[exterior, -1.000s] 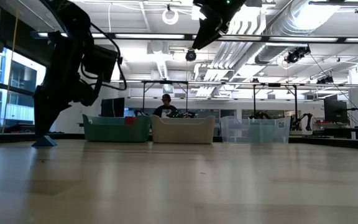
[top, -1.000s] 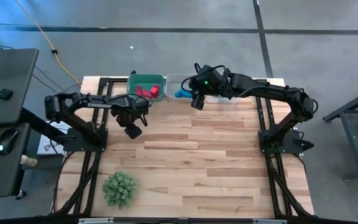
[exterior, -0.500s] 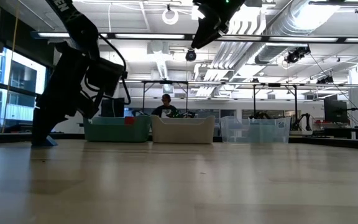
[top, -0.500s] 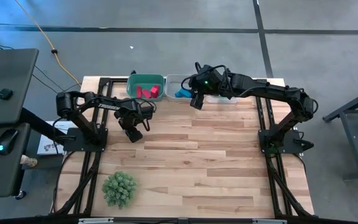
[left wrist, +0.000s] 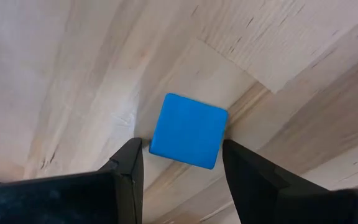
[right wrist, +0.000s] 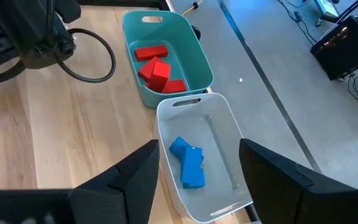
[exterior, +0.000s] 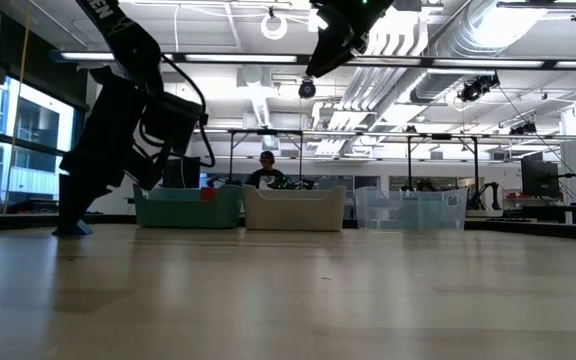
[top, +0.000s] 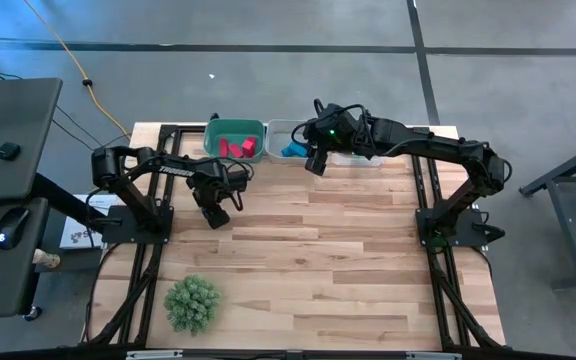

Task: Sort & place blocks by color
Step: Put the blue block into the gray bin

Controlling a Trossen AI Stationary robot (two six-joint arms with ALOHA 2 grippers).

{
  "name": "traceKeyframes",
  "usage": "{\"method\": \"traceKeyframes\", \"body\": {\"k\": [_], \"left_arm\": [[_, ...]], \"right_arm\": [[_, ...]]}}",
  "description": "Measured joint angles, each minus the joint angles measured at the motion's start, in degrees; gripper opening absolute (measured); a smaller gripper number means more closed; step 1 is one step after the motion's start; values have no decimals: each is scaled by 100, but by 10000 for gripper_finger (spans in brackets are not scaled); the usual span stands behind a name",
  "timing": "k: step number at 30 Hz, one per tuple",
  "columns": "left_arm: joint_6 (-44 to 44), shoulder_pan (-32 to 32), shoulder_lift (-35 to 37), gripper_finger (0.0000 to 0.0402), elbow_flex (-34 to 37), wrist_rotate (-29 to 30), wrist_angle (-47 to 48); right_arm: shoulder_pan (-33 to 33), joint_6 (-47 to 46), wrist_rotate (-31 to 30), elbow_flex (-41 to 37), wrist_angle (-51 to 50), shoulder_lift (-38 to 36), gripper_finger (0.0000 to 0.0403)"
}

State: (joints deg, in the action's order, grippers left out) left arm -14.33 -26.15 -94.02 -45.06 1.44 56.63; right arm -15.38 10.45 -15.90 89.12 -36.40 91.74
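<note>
A blue cube (left wrist: 188, 130) lies flat on the wooden table. My left gripper (left wrist: 182, 144) is open and points down at it, with one finger on each side of the cube; no touch shows. In the high view the left gripper (top: 215, 214) hides the cube. In the low view the left gripper (exterior: 76, 218) is down at the table. My right gripper (right wrist: 197, 149) is open and empty, high over the white bin (right wrist: 225, 124), which holds blue blocks (right wrist: 187, 163). Red blocks (right wrist: 157, 67) lie in the teal bin (right wrist: 194, 46).
Three bins stand in a row at the far edge: the teal bin (top: 235, 138), the white bin (top: 286, 140) and a clear bin (exterior: 408, 209). A green spiky ball (top: 192, 303) sits near the near left corner. Bare wood fills the table's middle and right.
My left gripper has come down to the table and now stands around the blue cube, its arm folding in closer. The cube has stayed where it was. My right arm has kept still.
</note>
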Motion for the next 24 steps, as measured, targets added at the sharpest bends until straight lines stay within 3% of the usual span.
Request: {"method": "traceKeyframes", "body": {"k": [18, 24], "left_arm": [[446, 7, 7, 143, -9, 50, -112], [491, 4, 11, 100, -13, 79, -138]], "right_arm": [[0, -15, -37, 0, 105, 0, 213], [-1, -15, -37, 0, 105, 0, 213]]}}
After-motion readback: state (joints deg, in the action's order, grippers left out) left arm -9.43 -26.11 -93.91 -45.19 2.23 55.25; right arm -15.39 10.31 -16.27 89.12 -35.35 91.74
